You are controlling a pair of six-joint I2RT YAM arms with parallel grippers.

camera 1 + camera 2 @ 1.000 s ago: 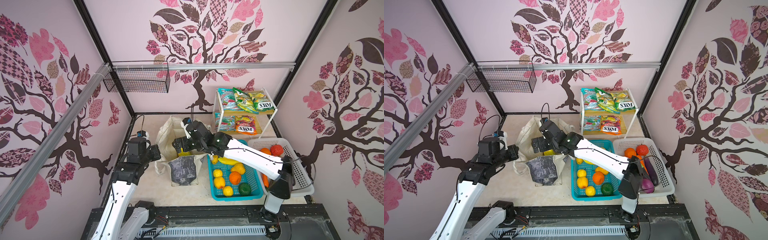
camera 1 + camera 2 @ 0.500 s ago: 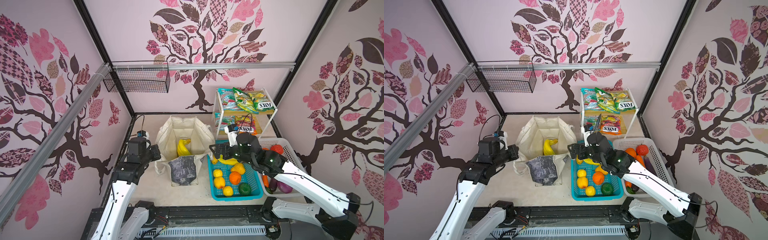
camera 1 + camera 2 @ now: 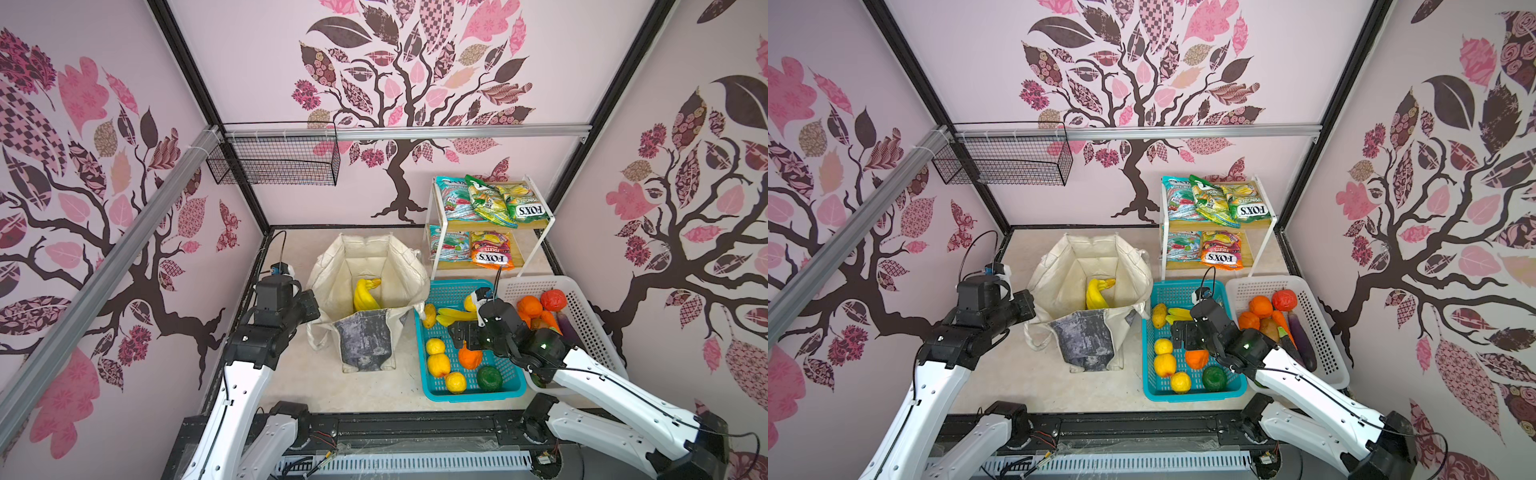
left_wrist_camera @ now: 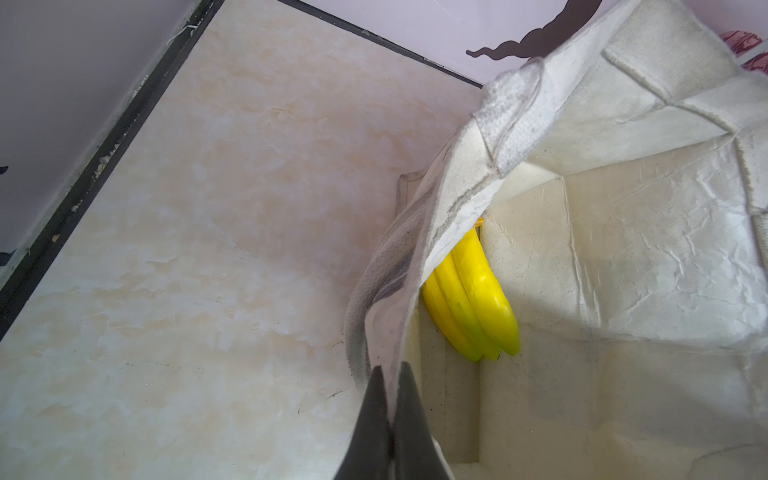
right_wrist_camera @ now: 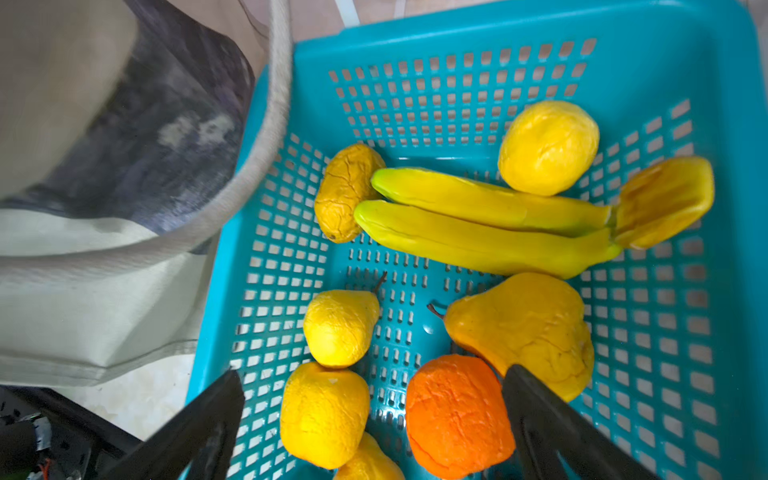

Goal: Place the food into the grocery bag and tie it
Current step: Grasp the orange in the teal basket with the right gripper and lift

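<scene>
The right gripper (image 5: 372, 372) hangs over the teal basket (image 5: 498, 25) with its jaws spread wide and nothing between them. An orange (image 5: 457, 415) and a yellow fruit (image 5: 324, 411) lie below. A wide spread suits round pieces, so one of these is probably the next pick, though which one cannot be told. Loose bananas (image 5: 478, 232) lie across the basket beyond them.

In both top views this basket sits just beside the bag (image 3: 363, 343), at its 3 o'clock, which makes each carry short. The left gripper (image 4: 390, 370), at the bag's 9 o'clock, is pressed together on the cream rim, pinching the cloth. That grip seems meant to hold the soft mouth open and the bag upright, so pieces can drop in from the other side.

One banana bunch (image 3: 365, 295) rests inside the bag. The handles (image 5: 278, 104) droop outside, untied.

At the teal basket's 3 o'clock a white basket (image 3: 590, 316) holds more produce. At the bag's 1 o'clock a shelf (image 3: 524, 262) carries the packets (image 3: 490, 257). Most food is outside the bag, so loading looks barely begun.
</scene>
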